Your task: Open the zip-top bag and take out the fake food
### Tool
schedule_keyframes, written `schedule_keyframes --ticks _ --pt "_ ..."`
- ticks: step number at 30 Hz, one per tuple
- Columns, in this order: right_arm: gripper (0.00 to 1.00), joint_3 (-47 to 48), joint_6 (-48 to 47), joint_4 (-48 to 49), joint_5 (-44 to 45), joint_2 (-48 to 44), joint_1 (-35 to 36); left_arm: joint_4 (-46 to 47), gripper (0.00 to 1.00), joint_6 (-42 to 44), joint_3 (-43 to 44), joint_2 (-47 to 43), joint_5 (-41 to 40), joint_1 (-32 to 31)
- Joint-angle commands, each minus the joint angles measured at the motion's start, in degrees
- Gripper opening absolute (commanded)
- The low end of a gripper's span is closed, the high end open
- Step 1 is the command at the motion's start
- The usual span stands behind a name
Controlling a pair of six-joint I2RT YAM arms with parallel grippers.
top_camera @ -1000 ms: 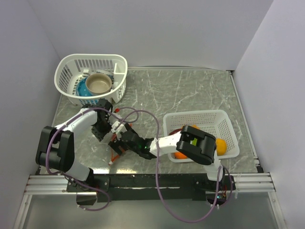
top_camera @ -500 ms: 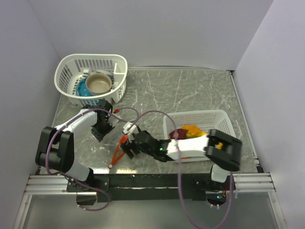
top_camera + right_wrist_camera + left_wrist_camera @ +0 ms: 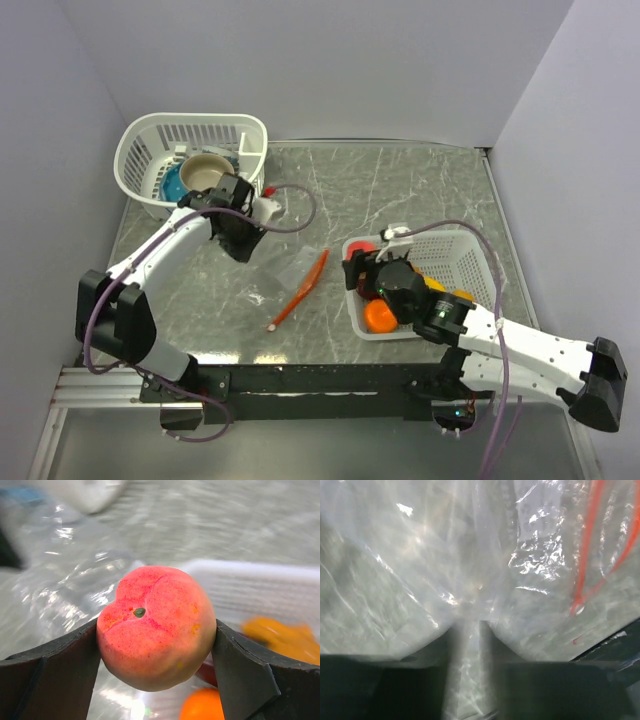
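Observation:
The zip-top bag (image 3: 285,272) lies flat on the marble table, its orange-red zip strip (image 3: 300,290) running diagonally. It fills the left wrist view, with the bag (image 3: 470,555) and its zip strip (image 3: 590,555) right of centre. My left gripper (image 3: 243,238) hovers just up-left of it. In its own view the left gripper (image 3: 466,650) is open, a fold of plastic bunching toward the gap. My right gripper (image 3: 360,268) is shut on a peach (image 3: 156,625) of the fake food, at the left rim of the rectangular basket. More fake food (image 3: 380,316) lies inside that basket.
The white rectangular basket (image 3: 470,240) sits at the right. A round white basket (image 3: 140,150) at the back left holds a tan bowl (image 3: 207,172) and a blue dish (image 3: 172,186), close behind my left gripper. Purple cables loop off both arms.
My right arm has drawn back to the right from the bag, carrying the peach to the rectangular basket. The left gripper has opened, let go of the bag and moved up toward the round basket.

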Motion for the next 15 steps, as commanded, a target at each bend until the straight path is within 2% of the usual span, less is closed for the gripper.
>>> schedule_keyframes --ticks 1,3,4,5,11,15 --pt "0.49 -0.6 11.4 -13.2 9.8 0.8 -3.5 -0.8 0.99 -4.0 6.4 -4.3 8.2 -0.9" --pt "0.61 -0.4 14.7 -16.6 10.2 1.5 -4.7 -1.0 0.99 -4.3 8.3 -4.9 8.9 -0.8" --pt "0.73 0.0 15.2 -17.3 9.0 1.8 -6.1 -1.4 0.99 -4.4 8.9 -5.2 9.2 -0.8" --pt "1.00 0.4 16.8 -19.3 8.8 2.6 -6.4 -2.1 0.99 -4.5 9.3 -5.4 9.2 -0.8" --pt "1.00 4.9 17.9 -23.4 6.9 6.0 -6.5 -1.7 0.99 -4.7 8.8 -9.3 8.9 -0.9" --pt "1.00 11.7 19.1 -27.1 7.3 9.5 -6.4 0.2 0.99 -5.8 6.9 -12.1 9.2 -0.9"
